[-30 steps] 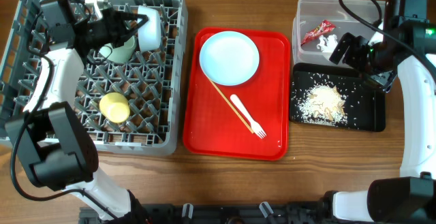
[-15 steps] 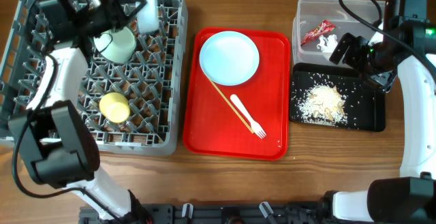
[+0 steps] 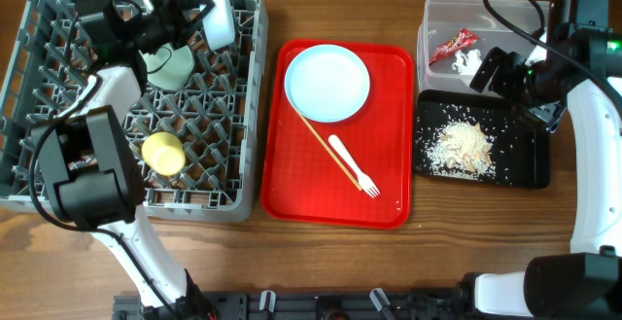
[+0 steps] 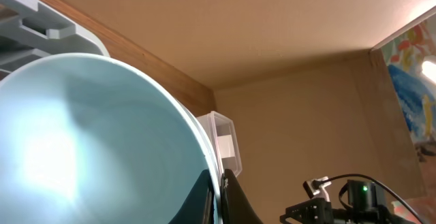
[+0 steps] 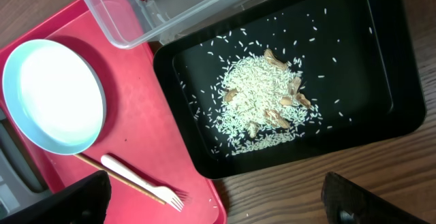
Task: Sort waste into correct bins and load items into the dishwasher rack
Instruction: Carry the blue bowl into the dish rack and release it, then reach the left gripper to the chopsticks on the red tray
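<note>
My left gripper (image 3: 167,40) is shut on the rim of the pale blue bowl (image 3: 167,69), holding it tilted over the far part of the grey dishwasher rack (image 3: 243,116). In the left wrist view the bowl (image 4: 88,142) fills the left side, its rim pinched between the fingers (image 4: 221,198). The yellow-green bowl (image 3: 163,152) lies in the rack. The pale blue plate (image 3: 327,82), chopstick (image 3: 321,145) and white fork (image 3: 355,167) lie on the red tray (image 3: 389,208). My right gripper (image 3: 494,69) hangs open and empty above the bins; its fingers (image 5: 211,210) frame the right wrist view.
The clear tub (image 3: 437,14) at the back right holds the red wrapper (image 3: 455,45) and white tissue (image 3: 469,62). The black tray (image 3: 530,169) in front of it holds rice scraps (image 3: 465,150). The right wrist view shows the plate (image 5: 54,94), fork (image 5: 136,182) and rice (image 5: 266,105).
My left arm has shifted slightly near the rack's far edge and turned the bowl a little while holding it. The right arm has not moved.
</note>
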Robot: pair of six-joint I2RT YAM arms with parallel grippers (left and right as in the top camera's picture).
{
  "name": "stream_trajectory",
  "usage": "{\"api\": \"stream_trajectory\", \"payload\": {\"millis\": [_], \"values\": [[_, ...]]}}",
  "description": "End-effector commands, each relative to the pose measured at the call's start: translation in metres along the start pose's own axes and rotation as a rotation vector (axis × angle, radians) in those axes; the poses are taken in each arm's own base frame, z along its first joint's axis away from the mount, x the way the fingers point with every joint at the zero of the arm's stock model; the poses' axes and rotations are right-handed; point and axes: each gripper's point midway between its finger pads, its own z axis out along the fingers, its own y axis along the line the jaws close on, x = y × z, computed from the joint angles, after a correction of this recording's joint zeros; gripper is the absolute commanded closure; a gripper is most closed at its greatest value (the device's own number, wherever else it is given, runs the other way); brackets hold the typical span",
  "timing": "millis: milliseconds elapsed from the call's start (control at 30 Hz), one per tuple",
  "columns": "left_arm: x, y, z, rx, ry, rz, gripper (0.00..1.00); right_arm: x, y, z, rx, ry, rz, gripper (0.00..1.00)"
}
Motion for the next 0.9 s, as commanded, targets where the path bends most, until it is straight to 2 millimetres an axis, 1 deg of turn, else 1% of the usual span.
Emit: {"api": "stream_trajectory", "payload": {"millis": [0, 67, 167, 200, 233, 300, 367, 467, 500, 533, 567, 633, 667, 700, 733, 767, 867], "values": [[-0.002, 0.035, -0.007, -0.037, -0.021, -0.078, 0.96, -0.001, -0.004, -0.003, 0.014, -0.015, 0.001, 0.00], [-0.006, 0.037, -0.014, -0.042, -0.036, -0.082, 0.96, -0.001, -0.004, -0.003, 0.014, -0.015, 0.001, 0.00], [-0.011, 0.045, -0.027, -0.059, -0.057, -0.111, 0.85, -0.001, -0.004, -0.003, 0.014, -0.015, 0.001, 0.00], [-0.012, 0.047, -0.030, -0.064, -0.063, -0.121, 0.77, -0.001, -0.004, -0.003, 0.014, -0.015, 0.001, 0.00], [-0.014, 0.048, -0.034, -0.067, -0.070, -0.123, 0.75, -0.001, -0.004, -0.003, 0.014, -0.015, 0.001, 0.00], [-0.016, 0.049, -0.040, -0.066, -0.074, -0.097, 0.59, -0.001, -0.004, -0.003, 0.014, -0.015, 0.001, 0.00], [-0.018, 0.049, -0.046, -0.064, -0.078, -0.095, 0.56, -0.001, -0.004, -0.003, 0.015, -0.013, 0.001, 0.00], [-0.020, 0.050, -0.051, -0.062, -0.080, -0.085, 0.41, 0.000, -0.004, -0.003, 0.016, -0.012, 0.001, 0.00], [-0.020, 0.050, -0.053, -0.061, -0.082, -0.085, 0.40, 0.000, -0.004, -0.003, 0.016, -0.012, 0.001, 0.00], [-0.020, 0.049, -0.054, -0.059, -0.081, -0.083, 0.38, 0.000, -0.004, -0.003, 0.016, -0.011, 0.002, 0.00], [-0.020, 0.048, -0.054, -0.056, -0.079, -0.076, 0.31, 0.000, -0.004, -0.003, 0.016, -0.011, 0.002, 0.00], [-0.021, 0.044, -0.055, -0.054, -0.079, -0.067, 0.27, 0.000, -0.004, -0.003, 0.016, -0.011, 0.002, 0.00], [-0.022, 0.040, -0.055, -0.052, -0.080, -0.059, 0.20, 0.000, -0.004, -0.003, 0.016, -0.011, 0.001, 0.00], [-0.023, 0.035, -0.055, -0.050, -0.082, -0.049, 0.17, 0.000, -0.004, -0.003, 0.016, -0.011, 0.001, 0.00], [-0.024, 0.031, -0.056, -0.048, -0.083, -0.033, 0.12, 0.000, -0.004, -0.003, 0.016, -0.011, 0.002, 0.00], [-0.025, 0.026, -0.056, -0.047, -0.085, -0.006, 0.00, 0.000, -0.004, -0.003, 0.016, -0.011, 0.001, 0.00], [-0.029, 0.010, -0.060, -0.043, -0.097, 0.041, 0.01, 0.000, -0.004, -0.003, 0.016, -0.011, 0.001, 0.00]]}}
